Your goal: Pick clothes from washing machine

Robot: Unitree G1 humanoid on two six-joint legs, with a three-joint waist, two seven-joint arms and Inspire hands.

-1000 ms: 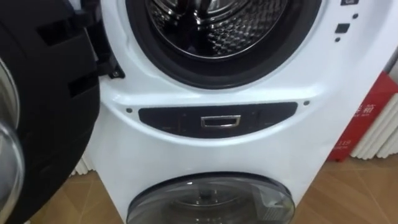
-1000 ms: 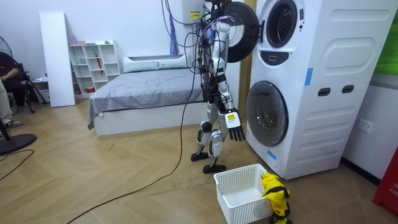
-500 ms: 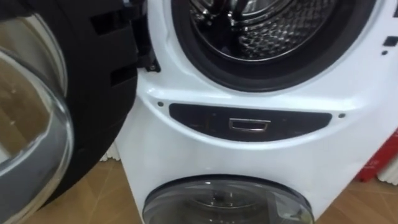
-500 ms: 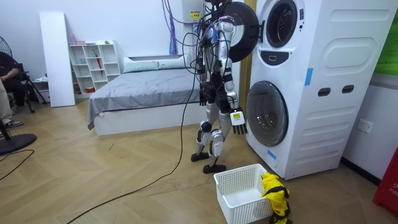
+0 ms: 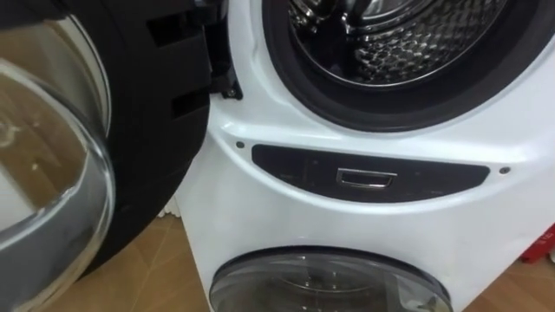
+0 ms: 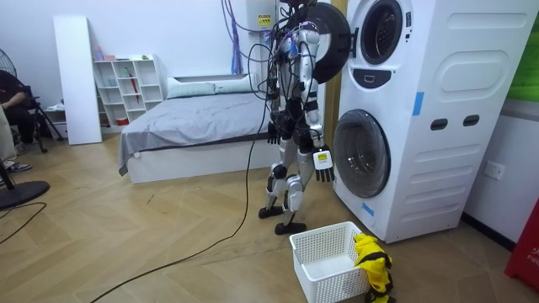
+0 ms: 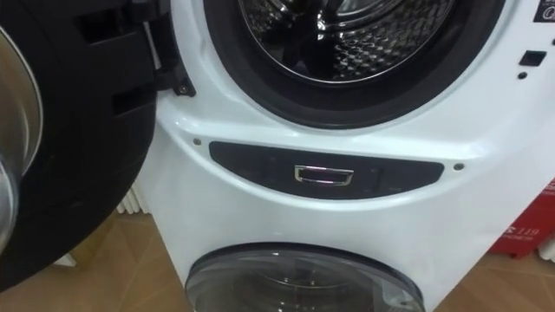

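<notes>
You face the white washing machine [image 5: 260, 217]: its upper drum [image 5: 408, 35] stands open, the black-rimmed glass door [image 5: 78, 147] swung out to your left. Below the drum sits a dark control panel [image 5: 368, 173], then the lower door [image 5: 329, 286], shut, above the wooden floor [image 5: 147, 277].

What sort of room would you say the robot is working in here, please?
Probably a bedroom with a laundry corner: a bed with grey bedding, a white shelf unit, and a stacked washing machine with its upper door open.
</notes>
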